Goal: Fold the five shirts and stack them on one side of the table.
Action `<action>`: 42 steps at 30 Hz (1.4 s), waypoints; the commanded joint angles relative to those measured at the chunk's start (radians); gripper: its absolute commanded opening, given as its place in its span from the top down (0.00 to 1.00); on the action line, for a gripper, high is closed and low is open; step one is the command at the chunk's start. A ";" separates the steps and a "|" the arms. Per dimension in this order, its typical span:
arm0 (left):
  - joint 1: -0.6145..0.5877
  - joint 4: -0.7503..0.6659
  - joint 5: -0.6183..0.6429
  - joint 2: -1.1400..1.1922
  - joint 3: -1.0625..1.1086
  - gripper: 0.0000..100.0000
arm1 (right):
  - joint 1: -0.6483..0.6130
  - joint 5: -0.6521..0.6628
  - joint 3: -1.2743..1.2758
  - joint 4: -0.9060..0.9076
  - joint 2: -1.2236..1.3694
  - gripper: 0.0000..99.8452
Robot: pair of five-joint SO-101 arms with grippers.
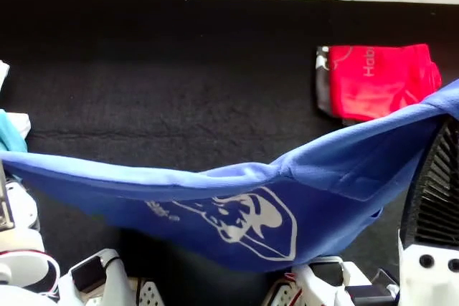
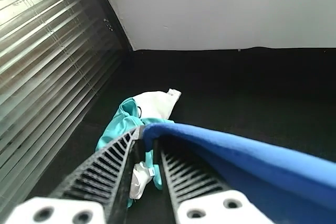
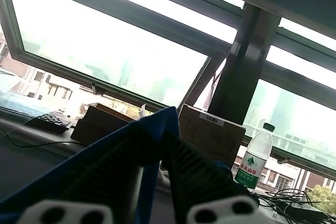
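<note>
A blue shirt (image 1: 237, 206) with a white print hangs in the air, stretched across the front of the table between both arms and sagging in the middle. My left gripper (image 2: 146, 132) is shut on one corner of the blue shirt (image 2: 252, 161) at the left side. My right gripper (image 3: 165, 121) is shut on the other corner of the blue shirt (image 3: 105, 156), raised high at the right edge. A folded red shirt (image 1: 380, 80) lies on top of a grey one at the back right of the black table (image 1: 179, 91). Teal and white shirts (image 2: 139, 111) lie crumpled at the table's left edge.
The teal and white pile (image 1: 13, 130) sits at the far left edge of the high view. Window blinds (image 2: 47, 66) run along the left side. Boxes (image 3: 210, 132) and a water bottle (image 3: 254, 161) stand in the room behind the right arm.
</note>
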 commanded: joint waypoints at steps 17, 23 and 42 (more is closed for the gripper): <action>0.004 0.005 0.009 -0.065 -0.084 0.99 | 0.013 0.009 0.022 -0.019 -0.097 0.99; 0.004 -0.029 0.003 -0.015 0.005 0.99 | 0.008 0.003 0.185 -0.022 -0.018 0.99; 0.151 -0.339 0.002 0.699 -0.079 0.99 | 0.012 0.008 0.495 -0.484 0.550 0.99</action>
